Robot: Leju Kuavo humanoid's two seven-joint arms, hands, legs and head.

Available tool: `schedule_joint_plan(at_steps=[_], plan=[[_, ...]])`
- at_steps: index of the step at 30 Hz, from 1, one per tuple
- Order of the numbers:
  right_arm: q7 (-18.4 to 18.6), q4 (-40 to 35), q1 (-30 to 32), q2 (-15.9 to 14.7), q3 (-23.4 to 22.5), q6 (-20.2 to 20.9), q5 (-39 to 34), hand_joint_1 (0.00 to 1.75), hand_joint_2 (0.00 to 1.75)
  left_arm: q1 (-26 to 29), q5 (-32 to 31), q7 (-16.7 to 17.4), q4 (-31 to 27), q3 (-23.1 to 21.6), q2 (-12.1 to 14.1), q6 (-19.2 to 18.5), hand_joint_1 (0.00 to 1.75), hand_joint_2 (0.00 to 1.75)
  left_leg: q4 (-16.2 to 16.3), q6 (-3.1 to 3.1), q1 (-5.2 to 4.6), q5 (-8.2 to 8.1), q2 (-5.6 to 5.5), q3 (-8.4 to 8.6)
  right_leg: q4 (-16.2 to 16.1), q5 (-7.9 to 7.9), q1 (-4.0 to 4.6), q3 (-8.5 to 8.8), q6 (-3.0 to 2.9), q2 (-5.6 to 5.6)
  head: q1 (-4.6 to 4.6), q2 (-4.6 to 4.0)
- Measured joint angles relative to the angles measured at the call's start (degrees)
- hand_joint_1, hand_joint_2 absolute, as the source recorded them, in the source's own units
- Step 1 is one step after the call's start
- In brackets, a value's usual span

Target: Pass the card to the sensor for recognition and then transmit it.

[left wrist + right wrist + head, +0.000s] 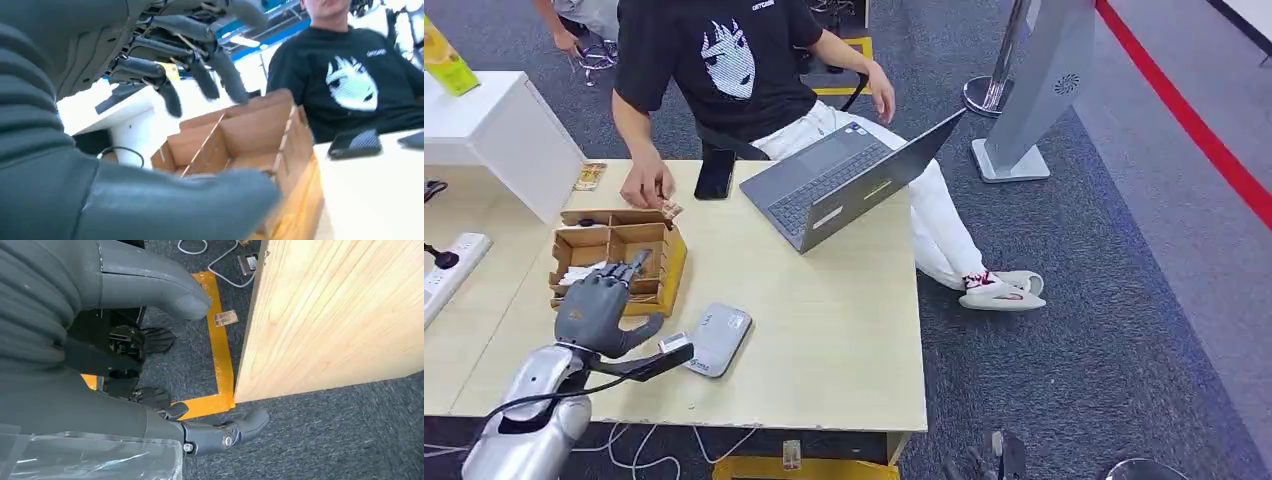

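Note:
My left hand (pixel 604 305) hovers over the near edge of an open cardboard box (pixel 619 240) with dividers, fingers spread and nothing in them. Something white (pixel 576 273) lies in a box compartment just beyond the fingers; I cannot tell if it is a card. A grey flat sensor (pixel 719 338) lies on the table just right of the hand. In the left wrist view the left hand (pixel 75 150) is open in front of the box (pixel 250 130). My right hand (pixel 125 405) hangs beside the table, fingers apart, holding nothing.
A person (pixel 724 60) sits across the wooden table (pixel 824 330), one hand (pixel 649 185) at the box's far rim. An open laptop (pixel 844 180) and a black phone (pixel 715 173) lie at the far side. A white cabinet (pixel 494 130) stands at the left.

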Motion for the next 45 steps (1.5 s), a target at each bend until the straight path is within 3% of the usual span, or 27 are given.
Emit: schedule_joint_plan(at_steps=[19,24,31,35,45], plan=[[0.0,0.0,0.0,0.0,-0.8,0.0,0.1,0.00,1.75,0.6,0.1,-0.9,-2.0,0.0,-1.0,0.5,0.00,1.75,0.0,0.00,0.00,0.00,0.00,0.00,0.0,0.00,0.00,0.01,0.00,0.00,0.00,0.00],[0.0,0.0,0.0,0.0,-0.9,0.0,0.4,0.00,1.75,0.6,0.9,-1.3,-2.0,0.0,-1.0,-1.3,0.00,1.75,0.0,0.00,0.00,0.00,0.00,0.00,0.0,0.00,0.00,0.01,0.00,0.00,0.02,0.00],[0.0,0.0,-0.1,0.0,-0.9,0.1,0.9,0.00,1.75,-0.9,-2.2,2.8,2.0,0.0,0.6,-4.1,0.00,1.75,0.0,0.00,0.01,0.00,0.00,0.00,0.0,0.00,0.01,-0.01,0.00,0.00,0.00,0.00],[0.0,0.0,-0.2,0.0,-0.9,0.2,1.1,0.00,1.75,-3.2,-7.5,8.0,6.9,0.0,0.9,-3.0,0.00,1.75,0.0,0.00,0.01,0.01,-0.01,0.00,0.0,0.00,0.01,0.01,0.00,-0.01,0.02,0.00],[0.1,0.0,-0.2,0.0,-0.9,0.2,1.3,0.00,1.75,-5.5,-8.8,8.7,12.8,0.0,0.7,-1.8,0.00,1.75,0.0,0.00,0.00,0.00,0.00,0.00,0.0,0.00,0.00,-0.01,0.00,0.00,0.00,0.00]])
